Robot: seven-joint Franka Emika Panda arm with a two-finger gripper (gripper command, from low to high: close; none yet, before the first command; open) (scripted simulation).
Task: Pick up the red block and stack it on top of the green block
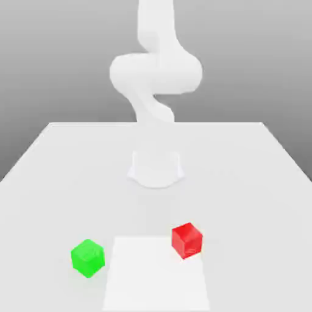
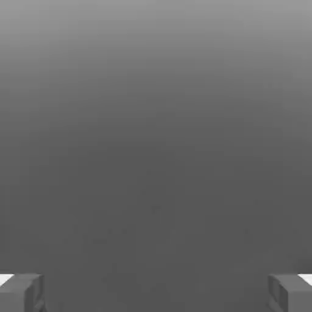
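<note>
**Two Blocks Sit Apart on White Table as Arm Stands Behind Them**

A broad white table point(image 1: 55, 183) stretches across the exterior view, backed by a plain grey wall. At its far middle rises the white robot arm point(image 1: 155, 73), its round base point(image 1: 156, 169) planted on the tabletop and its upper links folding over above. Nearer the camera, a brighter white square patch point(image 1: 155, 274) lies flat on the table surface.

The green block point(image 1: 88, 258) rests on the table just off the patch's edge toward the exterior view's left. The red block point(image 1: 186, 240), slightly turned so one corner faces the camera, sits at the patch's far corner on the exterior view's right. The two cubes are well apart, with the patch between them, and neither is touched by the arm.

In the hand view, the gripper point(image 2: 156, 292) shows its two grey fingertips point(image 2: 23, 292) at opposite edges of the picture, spread wide with nothing between them but a plain grey background. It grips nothing.
</note>
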